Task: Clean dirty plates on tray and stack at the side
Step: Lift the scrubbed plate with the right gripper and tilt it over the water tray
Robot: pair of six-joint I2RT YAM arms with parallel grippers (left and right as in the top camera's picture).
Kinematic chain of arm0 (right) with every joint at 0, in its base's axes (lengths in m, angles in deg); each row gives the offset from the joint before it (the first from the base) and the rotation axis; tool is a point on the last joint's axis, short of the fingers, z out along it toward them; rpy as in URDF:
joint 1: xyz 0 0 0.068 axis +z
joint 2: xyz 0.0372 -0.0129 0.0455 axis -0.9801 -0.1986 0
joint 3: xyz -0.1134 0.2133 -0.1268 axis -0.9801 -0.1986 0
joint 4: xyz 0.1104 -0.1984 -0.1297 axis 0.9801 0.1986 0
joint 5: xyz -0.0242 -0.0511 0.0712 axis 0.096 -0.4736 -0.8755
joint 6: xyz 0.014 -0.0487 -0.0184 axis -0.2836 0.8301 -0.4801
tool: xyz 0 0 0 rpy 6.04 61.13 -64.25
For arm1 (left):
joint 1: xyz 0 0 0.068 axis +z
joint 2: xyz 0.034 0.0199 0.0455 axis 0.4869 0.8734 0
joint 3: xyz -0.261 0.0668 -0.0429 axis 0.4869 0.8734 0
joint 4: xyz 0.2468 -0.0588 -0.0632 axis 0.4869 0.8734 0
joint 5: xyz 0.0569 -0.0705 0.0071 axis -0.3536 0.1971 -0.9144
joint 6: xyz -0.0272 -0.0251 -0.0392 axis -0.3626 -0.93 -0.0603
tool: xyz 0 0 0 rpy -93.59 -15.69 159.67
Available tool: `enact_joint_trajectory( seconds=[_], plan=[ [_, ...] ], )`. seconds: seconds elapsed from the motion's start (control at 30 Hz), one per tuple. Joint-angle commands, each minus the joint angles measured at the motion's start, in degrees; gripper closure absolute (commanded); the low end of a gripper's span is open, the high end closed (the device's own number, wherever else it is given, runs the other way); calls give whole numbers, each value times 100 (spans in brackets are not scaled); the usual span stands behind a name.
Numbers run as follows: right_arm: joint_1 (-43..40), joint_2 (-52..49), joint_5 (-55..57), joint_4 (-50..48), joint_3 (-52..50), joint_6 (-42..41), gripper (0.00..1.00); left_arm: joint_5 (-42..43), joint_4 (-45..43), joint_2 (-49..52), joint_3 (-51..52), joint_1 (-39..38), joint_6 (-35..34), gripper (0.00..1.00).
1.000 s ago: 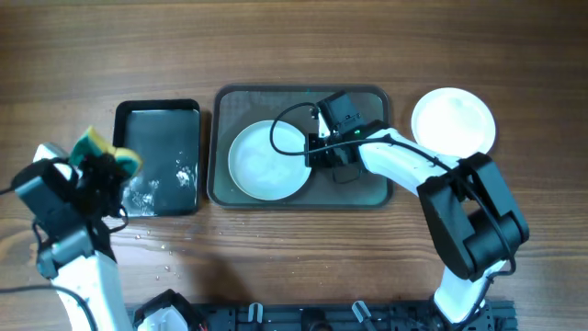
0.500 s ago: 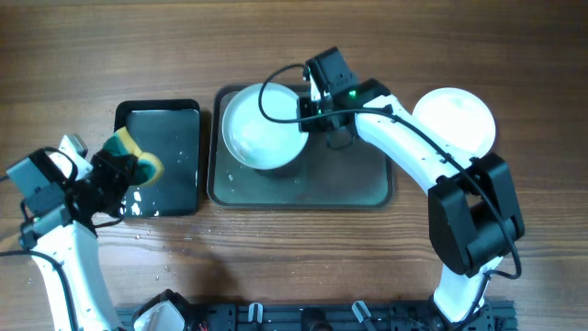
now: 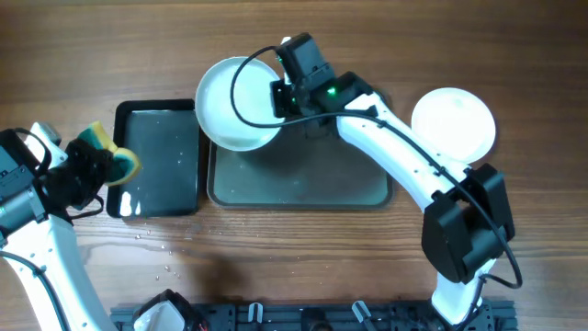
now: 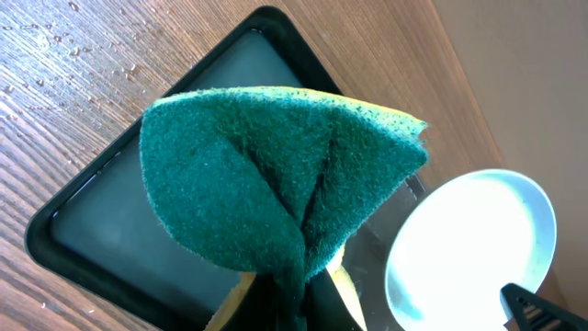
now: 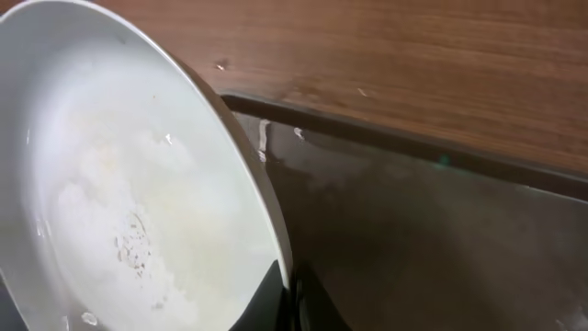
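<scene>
My right gripper (image 3: 278,97) is shut on the right rim of a pale dirty plate (image 3: 231,103), which hangs tilted over the far left corner of the dark grey-green tray (image 3: 312,184). The right wrist view shows the plate (image 5: 119,202) streaked with wet residue, its rim pinched at my right gripper (image 5: 290,308). At the left, my left gripper (image 3: 92,167) is shut on a green and yellow sponge (image 3: 112,153), beside the black tray. The sponge (image 4: 276,175) fills the left wrist view, folded in my left gripper (image 4: 296,308), with the plate (image 4: 473,248) beyond it.
A smaller glossy black tray (image 3: 158,164) holding water lies left of the big tray. One white plate (image 3: 453,121) rests on the table to the right of the big tray. Water drops speckle the wood near the black tray's front.
My right gripper has lifted the plate off the tray floor and carried it back and to the left, tilting it. My left arm has risen slightly with the sponge.
</scene>
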Motion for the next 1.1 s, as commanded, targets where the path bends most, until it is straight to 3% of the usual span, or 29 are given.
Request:
enact_joint_trajectory(
  seconds=[0.0,0.27,0.63,0.9,1.07],
  plan=[
    [310,-24,138,-415,186,-238,96,55,-15,-17,-103,-26,74,96],
    [1333,-326,1646,-1971,164,-42,96,46,-13,-17,-103,-24,76,96],
    [1980,-343,2549,-4428,164,3746,96,-232,57,-17,-103,-24,79,96],
    [2000,-343,2256,-5910,164,5392,96,-232,118,-17,-103,-24,76,96],
    [2000,-343,1628,-6249,164,5847,96,-232,136,-17,-103,-24,79,96]
  ],
)
